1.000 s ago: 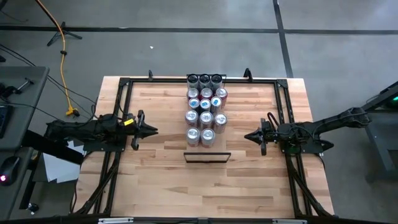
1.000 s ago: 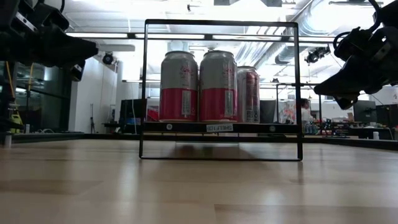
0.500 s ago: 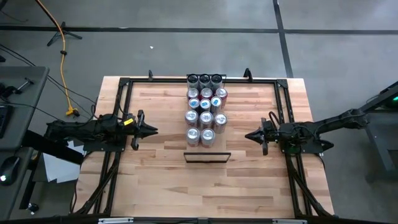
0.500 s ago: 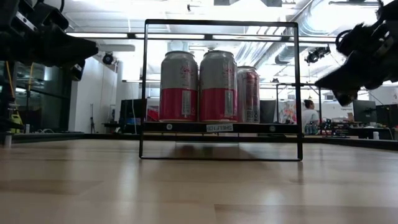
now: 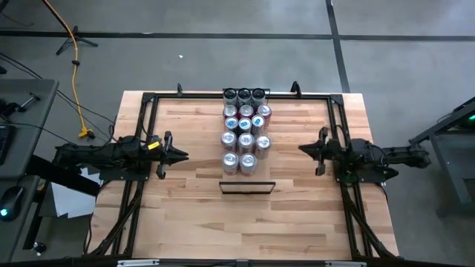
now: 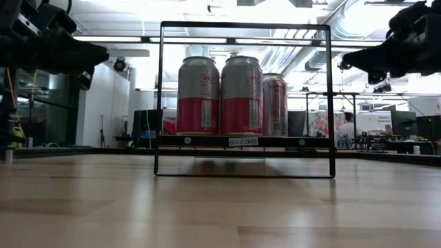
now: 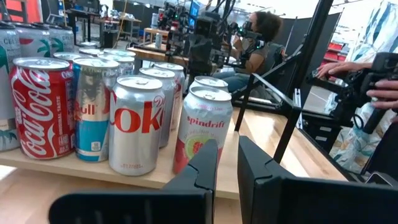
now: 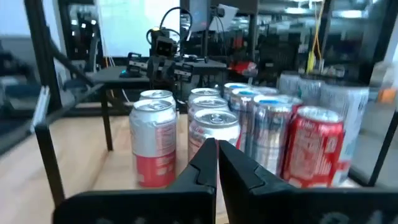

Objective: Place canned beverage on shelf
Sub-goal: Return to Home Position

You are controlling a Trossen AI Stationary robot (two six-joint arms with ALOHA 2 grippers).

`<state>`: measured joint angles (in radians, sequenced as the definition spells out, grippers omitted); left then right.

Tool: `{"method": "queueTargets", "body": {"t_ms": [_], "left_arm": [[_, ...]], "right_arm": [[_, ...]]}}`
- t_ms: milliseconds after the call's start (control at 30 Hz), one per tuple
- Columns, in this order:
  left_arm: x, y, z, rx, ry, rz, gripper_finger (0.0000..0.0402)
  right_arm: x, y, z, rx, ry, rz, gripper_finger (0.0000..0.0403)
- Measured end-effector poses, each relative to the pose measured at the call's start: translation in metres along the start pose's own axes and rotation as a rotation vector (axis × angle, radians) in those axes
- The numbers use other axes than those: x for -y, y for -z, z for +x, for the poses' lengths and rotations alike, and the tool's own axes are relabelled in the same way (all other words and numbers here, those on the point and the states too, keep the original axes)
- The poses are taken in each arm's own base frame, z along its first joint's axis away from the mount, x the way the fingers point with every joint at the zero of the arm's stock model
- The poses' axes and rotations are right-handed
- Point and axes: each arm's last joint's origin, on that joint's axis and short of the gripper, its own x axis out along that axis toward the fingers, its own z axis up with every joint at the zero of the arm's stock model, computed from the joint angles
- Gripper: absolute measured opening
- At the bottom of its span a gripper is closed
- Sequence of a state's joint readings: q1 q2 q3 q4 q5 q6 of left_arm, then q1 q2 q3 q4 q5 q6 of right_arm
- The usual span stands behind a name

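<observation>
Several beverage cans (image 5: 245, 130) stand upright in rows on the shelf (image 5: 236, 176), a long pale panel running from the table's far edge toward its middle. The low view shows the nearest cans (image 6: 220, 96) on the shelf board (image 6: 207, 140). My left gripper (image 5: 185, 155) hovers shut to the left of the cans, pointing level at them (image 7: 227, 158). My right gripper (image 5: 300, 150) hovers shut to their right, also level (image 8: 217, 149). Neither has anything between its fingers. Both are above can height in the low view, the left gripper (image 6: 103, 52) and the right gripper (image 6: 342, 66).
A thin black upright frame (image 5: 247, 187) stands at the shelf's near end. Black rails (image 5: 148, 100) run around the tabletop. Bare wood lies to the shelf's left, right and near side. Beyond the table a person (image 7: 261, 37) sits, and a hand (image 7: 348, 67) shows.
My right gripper has risen and drawn back a little toward the table's right and far edges, tilting up until it points level. Its arm has folded back off the table's right side. It stays shut. The cans have not moved.
</observation>
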<state>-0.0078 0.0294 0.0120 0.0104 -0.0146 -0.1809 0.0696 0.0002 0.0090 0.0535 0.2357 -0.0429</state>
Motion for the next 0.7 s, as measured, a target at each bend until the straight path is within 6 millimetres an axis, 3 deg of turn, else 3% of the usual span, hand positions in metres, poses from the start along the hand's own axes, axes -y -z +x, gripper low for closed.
{"method": "queueTargets", "body": {"t_ms": [700], "left_arm": [[-0.0001,0.0005,0.0003,-0.006,0.000,0.000,0.0008]], "right_arm": [[-0.0004,0.0012,0.0008,-0.014,-0.005,0.040,0.0000]]}}
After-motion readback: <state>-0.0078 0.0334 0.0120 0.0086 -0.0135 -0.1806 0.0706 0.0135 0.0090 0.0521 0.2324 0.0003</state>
